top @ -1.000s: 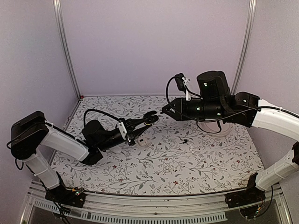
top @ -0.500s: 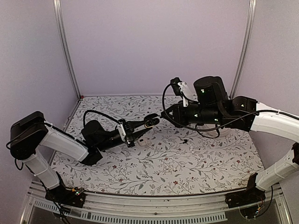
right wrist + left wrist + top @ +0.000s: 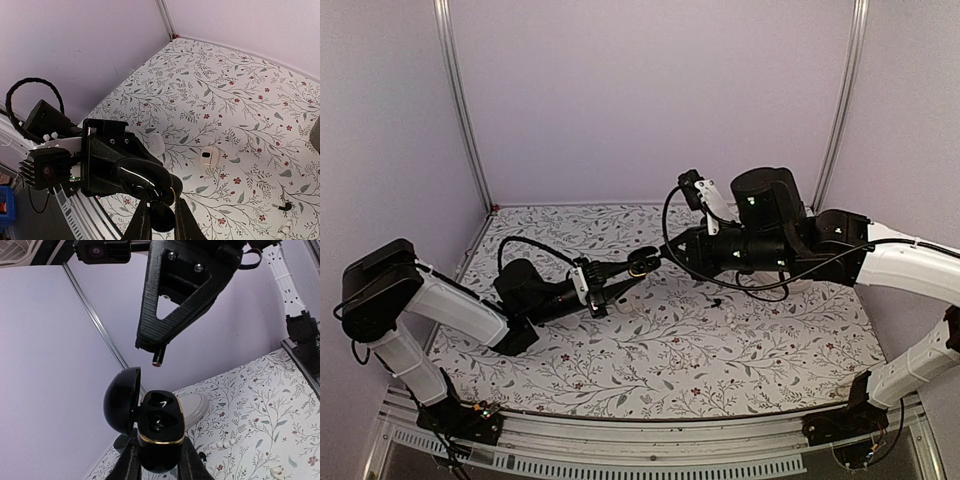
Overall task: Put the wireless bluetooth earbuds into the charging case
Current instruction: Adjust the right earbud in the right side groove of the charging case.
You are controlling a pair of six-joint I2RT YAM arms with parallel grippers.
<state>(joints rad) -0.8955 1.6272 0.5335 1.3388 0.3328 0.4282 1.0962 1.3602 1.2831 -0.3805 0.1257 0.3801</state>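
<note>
My left gripper [image 3: 626, 270] is shut on a black charging case [image 3: 159, 429] with a gold rim. It holds the case above the table with the lid [image 3: 121, 399] swung open and both sockets showing. My right gripper [image 3: 669, 246] is shut on a black earbud [image 3: 161, 216] just above the open case [image 3: 150, 181]. In the left wrist view the earbud's stem [image 3: 158, 356] hangs from the right gripper, a short gap above the case. A second black earbud [image 3: 717, 301] lies on the table.
A grey-white round dish [image 3: 196, 405] sits behind the case, under the right arm. Two white pieces [image 3: 156, 143] [image 3: 210, 156] and small white bits [image 3: 730, 315] lie on the floral tablecloth [image 3: 620, 370]. Purple walls enclose the back and sides.
My right gripper has moved only slightly with the earbud, staying near the open case. My left gripper has held the case nearly still.
</note>
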